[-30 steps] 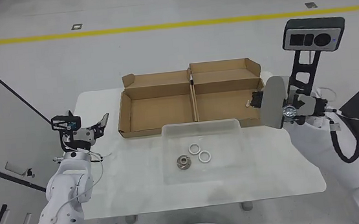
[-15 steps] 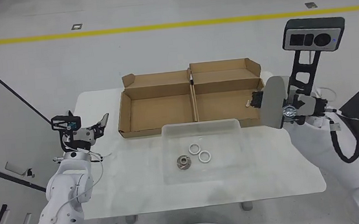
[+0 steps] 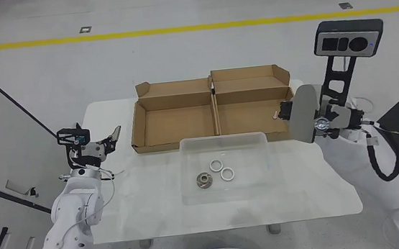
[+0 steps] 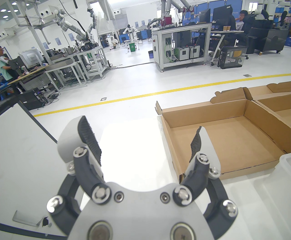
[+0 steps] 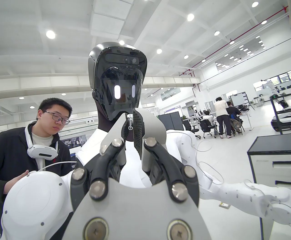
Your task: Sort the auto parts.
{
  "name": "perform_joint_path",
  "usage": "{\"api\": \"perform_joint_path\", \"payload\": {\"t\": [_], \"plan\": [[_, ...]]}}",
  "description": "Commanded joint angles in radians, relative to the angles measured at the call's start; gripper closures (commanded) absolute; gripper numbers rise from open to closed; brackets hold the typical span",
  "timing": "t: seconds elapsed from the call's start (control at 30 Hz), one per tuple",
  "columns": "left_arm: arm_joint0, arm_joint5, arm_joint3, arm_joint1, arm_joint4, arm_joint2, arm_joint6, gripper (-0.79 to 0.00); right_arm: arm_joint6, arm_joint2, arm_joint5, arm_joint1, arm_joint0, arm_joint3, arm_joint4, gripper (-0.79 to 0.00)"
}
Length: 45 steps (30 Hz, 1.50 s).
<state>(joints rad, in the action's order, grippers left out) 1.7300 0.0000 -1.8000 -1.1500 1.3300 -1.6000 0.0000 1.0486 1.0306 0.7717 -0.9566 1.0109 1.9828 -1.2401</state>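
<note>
A clear plastic tray point(image 3: 222, 139) sits mid-table and holds a grey metal hub point(image 3: 203, 180) and two white rings point(image 3: 217, 165) point(image 3: 228, 174). Behind it stand two open cardboard boxes, left point(image 3: 173, 127) and right point(image 3: 249, 117), both bare inside. My left gripper point(image 3: 110, 139) point(image 4: 141, 127) hangs open with nothing in it over the table's left edge, just left of the left box point(image 4: 222, 145). My right gripper point(image 3: 320, 124) point(image 5: 130, 123) is raised at the table's right side, pointing up toward the head, shut on a small threaded metal part point(image 5: 129, 122).
The white table point(image 3: 285, 188) has free room in front of the tray and along its left side. A corner of the tray point(image 4: 284, 163) lies beside the left box. A dark stand with a sensor head point(image 3: 346, 38) rises at the right.
</note>
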Motion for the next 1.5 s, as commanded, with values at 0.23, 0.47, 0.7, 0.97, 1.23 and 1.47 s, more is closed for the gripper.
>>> {"api": "perform_joint_path", "payload": {"t": [0.23, 0.47, 0.7, 0.97, 1.23, 1.47], "plan": [[0.0, 0.0, 0.0, 0.0, 0.0, 0.0, 0.0, -0.785, 0.0, 0.0, 0.0, 0.0, 0.0, 0.0, 0.0, 0.0], [0.0, 0.0, 0.0, 0.0, 0.0, 0.0, 0.0, -0.785, -0.031, 0.079, -0.038, 0.004, 0.032, -0.023, 0.067, 0.0], [0.0, 0.0, 0.0, 0.0, 0.0, 0.0, 0.0, -0.785, 0.055, 0.261, -0.15, 0.028, 0.098, -0.11, 0.15, 0.0], [0.0, 0.0, 0.0, 0.0, 0.0, 0.0, 0.0, -0.785, 0.203, 0.43, -0.275, 0.052, 0.096, -0.251, 0.241, 0.0], [0.0, 0.0, 0.0, 0.0, 0.0, 0.0, 0.0, -0.785, 0.36, 0.424, -0.36, 0.051, -0.094, -0.426, 0.295, 0.0], [0.0, 0.0, 0.0, 0.0, 0.0, 0.0, 0.0, -0.785, 0.409, 0.317, -0.408, 0.035, -0.304, -0.561, 0.457, 0.0]]}}
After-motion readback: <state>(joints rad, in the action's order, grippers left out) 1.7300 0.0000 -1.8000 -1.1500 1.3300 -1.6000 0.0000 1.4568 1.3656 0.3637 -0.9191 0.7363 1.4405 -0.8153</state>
